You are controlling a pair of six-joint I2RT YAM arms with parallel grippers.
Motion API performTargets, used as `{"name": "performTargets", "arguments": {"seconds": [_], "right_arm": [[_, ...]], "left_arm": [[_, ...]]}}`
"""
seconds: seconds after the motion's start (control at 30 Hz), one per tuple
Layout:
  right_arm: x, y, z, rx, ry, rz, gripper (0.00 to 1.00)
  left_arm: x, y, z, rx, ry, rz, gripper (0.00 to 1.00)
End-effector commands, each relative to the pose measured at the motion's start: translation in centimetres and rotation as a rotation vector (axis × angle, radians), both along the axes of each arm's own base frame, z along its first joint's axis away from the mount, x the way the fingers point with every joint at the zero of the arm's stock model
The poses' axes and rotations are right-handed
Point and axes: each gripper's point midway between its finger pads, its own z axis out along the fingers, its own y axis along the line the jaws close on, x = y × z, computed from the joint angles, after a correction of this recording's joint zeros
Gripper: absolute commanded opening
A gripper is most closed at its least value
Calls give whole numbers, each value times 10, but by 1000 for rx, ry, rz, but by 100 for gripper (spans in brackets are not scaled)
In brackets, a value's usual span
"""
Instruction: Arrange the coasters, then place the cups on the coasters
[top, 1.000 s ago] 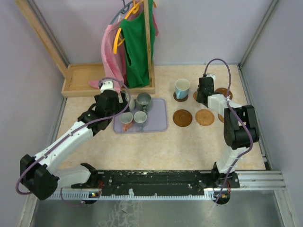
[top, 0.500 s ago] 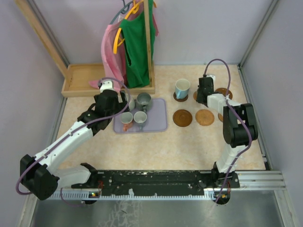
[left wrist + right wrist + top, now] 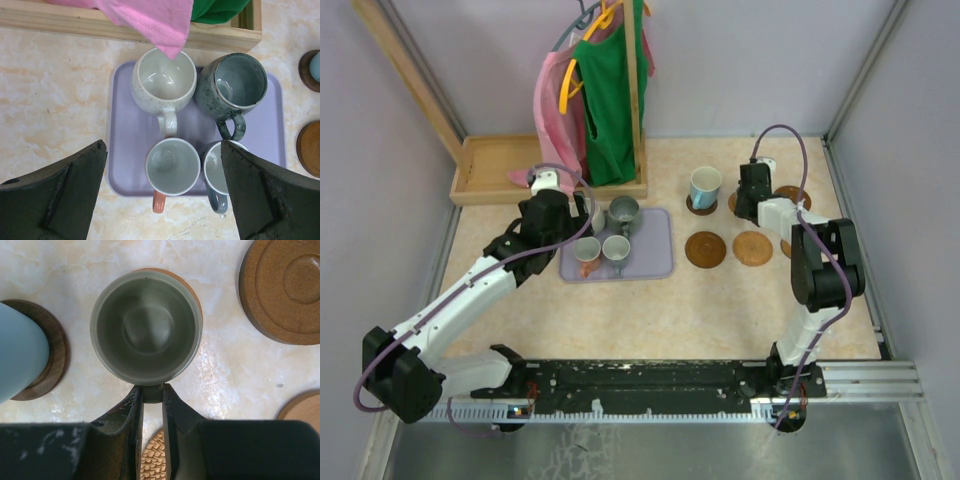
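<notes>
Pinching the handle of a grey-green cup (image 3: 147, 327), the right tool (image 3: 152, 390) has its fingers pressed in on the stub from both sides. The cup stands upright on an orange-brown coaster (image 3: 194, 287), whose edge shows at its far side. Just to its left a light blue cup (image 3: 20, 355) sits on a dark coaster (image 3: 56, 365), and a bare ringed coaster (image 3: 285, 290) lies on the marbled counter (image 3: 220, 370) to its right. Across the counter the left tool (image 3: 162, 146) hangs with its fingers spread wide above a lavender tray (image 3: 127, 150), touching nothing. Four cups stand on that tray: a white speckled cup (image 3: 163, 80) and a dark green speckled cup (image 3: 235, 82) at the far side, and nearer, an orange-handled cup (image 3: 172, 165) beside a grey cup (image 3: 216, 172) partly hidden by one finger.
</notes>
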Motion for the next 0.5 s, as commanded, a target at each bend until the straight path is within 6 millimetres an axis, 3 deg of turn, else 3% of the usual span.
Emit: {"name": "performTargets", "arguments": {"seconds": [0.0,0.47], "right_arm": [[19,-4,27,9,-93,-33,19],[4,-8,41,25,-103,-70,38]], "left_arm": [[0,1,-1,-2,-1,-4,100],[0,1,3,-12,-9,-9,100]]}}
